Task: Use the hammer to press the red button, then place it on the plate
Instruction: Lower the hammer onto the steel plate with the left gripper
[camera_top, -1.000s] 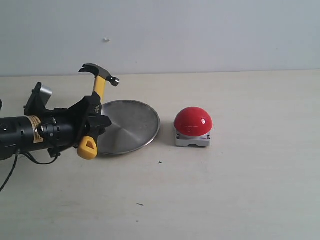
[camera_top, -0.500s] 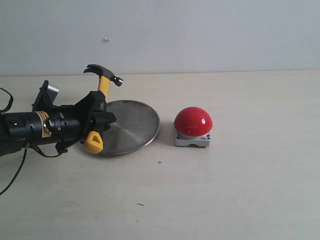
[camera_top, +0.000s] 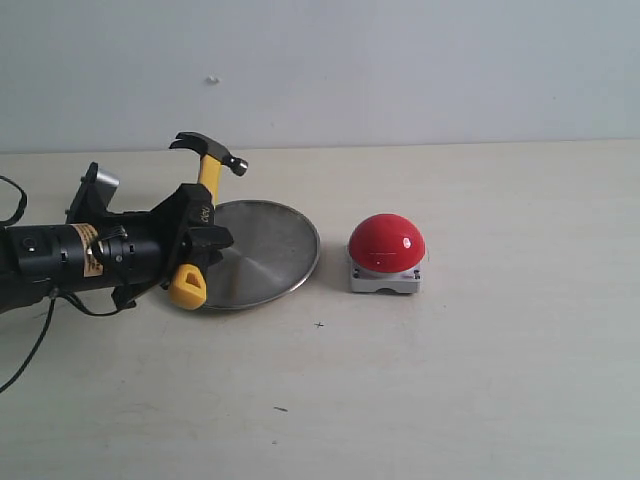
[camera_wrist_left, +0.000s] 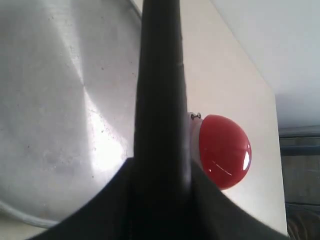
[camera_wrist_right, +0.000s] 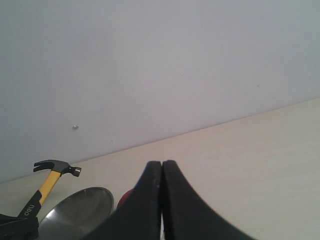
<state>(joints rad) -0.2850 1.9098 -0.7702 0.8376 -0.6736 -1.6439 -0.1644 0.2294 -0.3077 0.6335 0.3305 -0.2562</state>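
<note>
My left gripper (camera_top: 196, 240) is shut on the hammer (camera_top: 208, 172) around the middle of its yellow-and-black handle. The dark head points up and the yellow loop hangs by the plate's left rim. The silver plate (camera_top: 262, 252) lies just right of the gripper. The red button (camera_top: 387, 243) sits on its grey base right of the plate, apart from the hammer. In the left wrist view the hammer (camera_wrist_left: 160, 100) runs up from the gripper (camera_wrist_left: 160, 200), over the plate (camera_wrist_left: 55, 100) and beside the red button (camera_wrist_left: 225, 150). My right gripper (camera_wrist_right: 162, 163) is shut and empty.
The pale tabletop stretches wide in front of and to the right of the button, with a plain wall behind. A black cable (camera_top: 25, 350) trails from the left arm at the table's left edge. The right wrist view shows the hammer (camera_wrist_right: 47, 184) and plate (camera_wrist_right: 75, 210) far off.
The left arm has carried the hammer a little to the right, closer to the plate, and has hardly moved in the last half second. The button and plate have stayed put.
</note>
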